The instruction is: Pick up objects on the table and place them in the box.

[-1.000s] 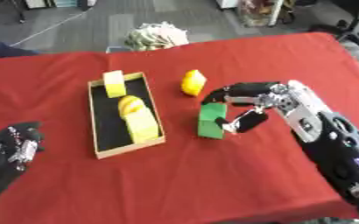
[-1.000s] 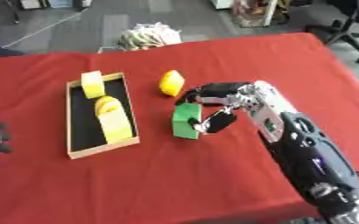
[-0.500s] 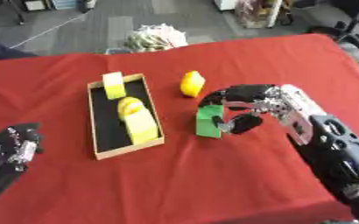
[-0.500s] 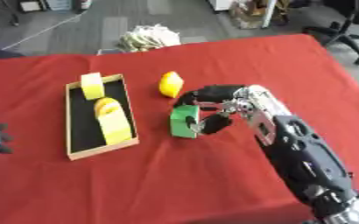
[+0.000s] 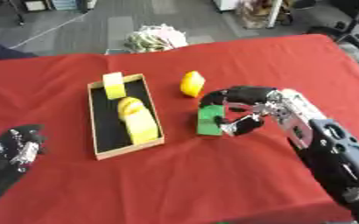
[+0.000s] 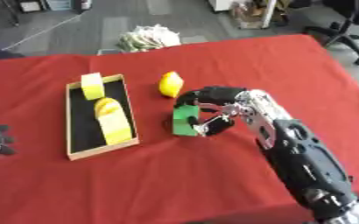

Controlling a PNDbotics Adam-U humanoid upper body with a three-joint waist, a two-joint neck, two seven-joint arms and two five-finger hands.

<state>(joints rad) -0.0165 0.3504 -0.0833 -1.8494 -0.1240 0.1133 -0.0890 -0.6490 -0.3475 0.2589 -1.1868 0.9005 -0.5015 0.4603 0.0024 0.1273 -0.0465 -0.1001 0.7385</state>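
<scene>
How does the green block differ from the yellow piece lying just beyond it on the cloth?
The green block is boxy and has the right hand curled round it; the yellow piece is rounder, smaller-looking, and untouched. Both lie on the red cloth, outside the box.

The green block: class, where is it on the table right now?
The green block stands on the red table just right of the box, below the yellow piece, with the right robot hand curled round it.

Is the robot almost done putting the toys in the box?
Partly. Yellow pieces already lie in the box. The right hand is curled round the green block, which is on the table beside the box. The yellow piece behind it is left. The left hand rests idle at the lower left.
</scene>
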